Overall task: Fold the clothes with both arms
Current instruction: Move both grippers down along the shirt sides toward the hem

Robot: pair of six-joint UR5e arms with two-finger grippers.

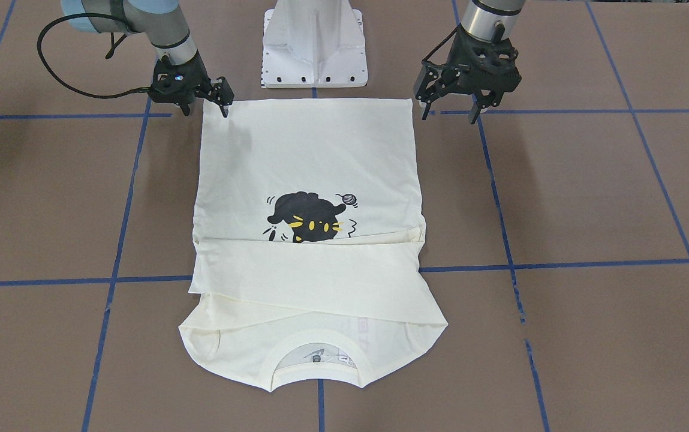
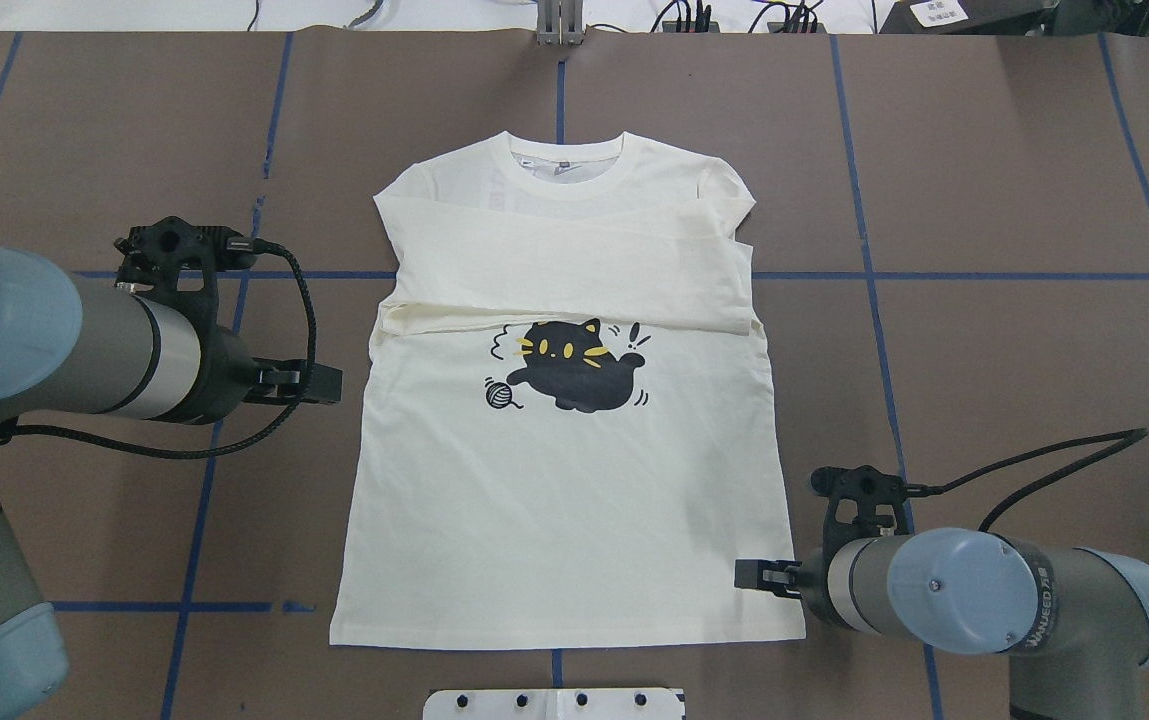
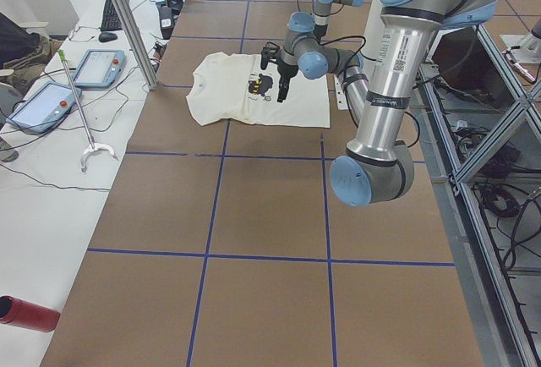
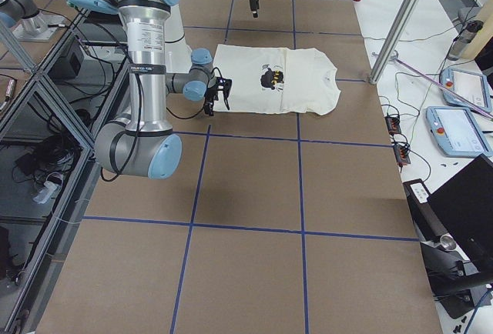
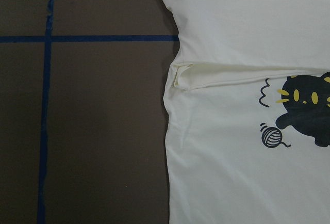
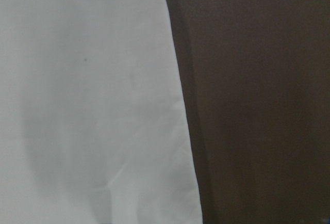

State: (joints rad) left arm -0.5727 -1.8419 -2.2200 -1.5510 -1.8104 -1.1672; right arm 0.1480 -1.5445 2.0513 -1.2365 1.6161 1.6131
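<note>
The cream-white T-shirt (image 1: 308, 156) lies flat on the brown table, cat print (image 2: 574, 365) up, collar away from the robot, hem near the base. Both sleeves are folded across the chest. My right gripper (image 1: 205, 111) is open and low at the hem-side right corner, also seen in the overhead view (image 2: 759, 575). Its wrist view shows only the shirt's edge (image 6: 77, 105) close up. My left gripper (image 1: 449, 114) is open and raised beside the shirt's left edge, apart from the cloth. Its wrist view shows the folded sleeve and shirt (image 5: 232, 157) from above.
The white pedestal base (image 1: 314, 48) stands just behind the hem. Blue tape lines (image 2: 214, 272) cross the brown table. A metal post (image 3: 127, 20) and tablets (image 3: 93, 67) stand past the collar end.
</note>
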